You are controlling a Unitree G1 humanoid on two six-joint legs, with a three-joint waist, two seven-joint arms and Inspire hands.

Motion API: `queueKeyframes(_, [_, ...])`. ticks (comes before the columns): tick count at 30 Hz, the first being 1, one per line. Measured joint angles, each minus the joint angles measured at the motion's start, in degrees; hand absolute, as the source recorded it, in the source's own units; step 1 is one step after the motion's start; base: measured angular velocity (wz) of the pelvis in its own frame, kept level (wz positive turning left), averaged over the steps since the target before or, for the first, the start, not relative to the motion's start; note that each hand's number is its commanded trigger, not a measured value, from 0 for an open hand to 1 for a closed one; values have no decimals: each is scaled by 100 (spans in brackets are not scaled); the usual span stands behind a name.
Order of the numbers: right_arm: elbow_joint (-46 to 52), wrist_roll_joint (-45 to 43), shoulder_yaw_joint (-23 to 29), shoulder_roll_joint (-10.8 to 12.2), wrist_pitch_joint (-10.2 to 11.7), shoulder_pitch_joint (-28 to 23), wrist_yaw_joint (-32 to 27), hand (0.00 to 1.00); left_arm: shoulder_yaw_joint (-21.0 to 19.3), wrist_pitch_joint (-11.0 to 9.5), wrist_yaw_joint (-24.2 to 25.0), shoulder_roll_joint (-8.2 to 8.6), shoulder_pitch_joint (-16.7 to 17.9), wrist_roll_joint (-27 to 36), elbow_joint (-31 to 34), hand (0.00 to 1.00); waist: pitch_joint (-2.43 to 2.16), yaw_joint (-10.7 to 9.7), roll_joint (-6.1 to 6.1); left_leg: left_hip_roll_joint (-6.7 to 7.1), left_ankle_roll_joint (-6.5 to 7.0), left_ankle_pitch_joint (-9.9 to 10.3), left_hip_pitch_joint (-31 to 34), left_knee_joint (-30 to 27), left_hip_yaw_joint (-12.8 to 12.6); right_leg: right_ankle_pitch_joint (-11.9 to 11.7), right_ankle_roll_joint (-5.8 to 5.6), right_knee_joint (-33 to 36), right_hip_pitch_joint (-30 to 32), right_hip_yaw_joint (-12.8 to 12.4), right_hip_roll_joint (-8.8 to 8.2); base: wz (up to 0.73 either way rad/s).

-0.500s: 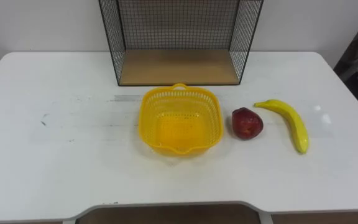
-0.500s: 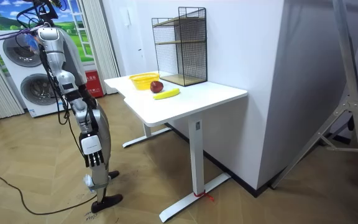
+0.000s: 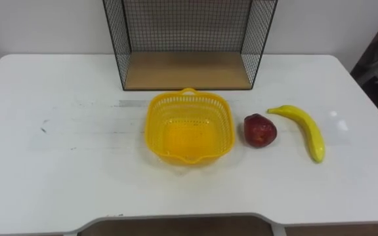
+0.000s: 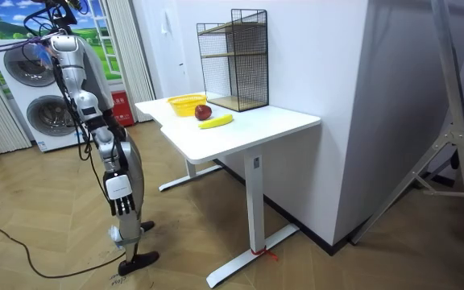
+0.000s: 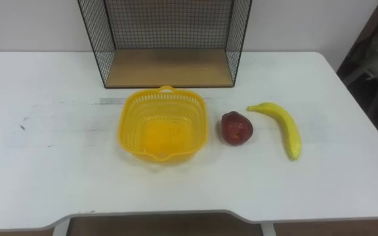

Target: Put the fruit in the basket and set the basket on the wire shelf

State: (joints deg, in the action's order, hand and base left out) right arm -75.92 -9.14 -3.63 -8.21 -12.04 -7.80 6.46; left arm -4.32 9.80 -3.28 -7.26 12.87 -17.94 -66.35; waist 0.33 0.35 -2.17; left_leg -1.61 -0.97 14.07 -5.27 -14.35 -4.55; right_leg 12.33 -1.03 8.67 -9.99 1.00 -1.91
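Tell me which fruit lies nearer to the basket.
The dark red apple, just right of the basket. The yellow banana lies farther right, beyond the apple.

Bright, even light falls from overhead on the white tabletop (image 3: 77, 164), with no hard glare. The yellow plastic basket (image 3: 189, 128), the red apple (image 3: 260, 130) and the yellow banana (image 3: 307, 128) each cast only a faint, soft-edged shadow close beneath them. The black wire shelf (image 3: 189, 39) lays a slight shade on its own wooden base. In the room view the room is evenly bright, and the tabletop throws a soft shadow on the wooden floor (image 4: 216, 242).
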Motion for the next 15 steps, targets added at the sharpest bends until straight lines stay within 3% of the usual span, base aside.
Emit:
queueKeyframes(7, [-17, 137, 41, 1, 2, 2, -62, 0, 2, -10, -8, 2, -5, -15, -8, 0, -1, -3, 7, 0, 0, 0, -5, -5, 8, 0, 0, 13, -1, -7, 2, 0])
queueKeyframes(15, [-27, 836, 339, 15, 13, -23, -589, 0, -3, -22, -82, 13, 23, -19, -6, 0, -6, -18, 22, 8, 1, 1, -5, -30, 38, 1, 0, 32, -1, -14, 2, 0])
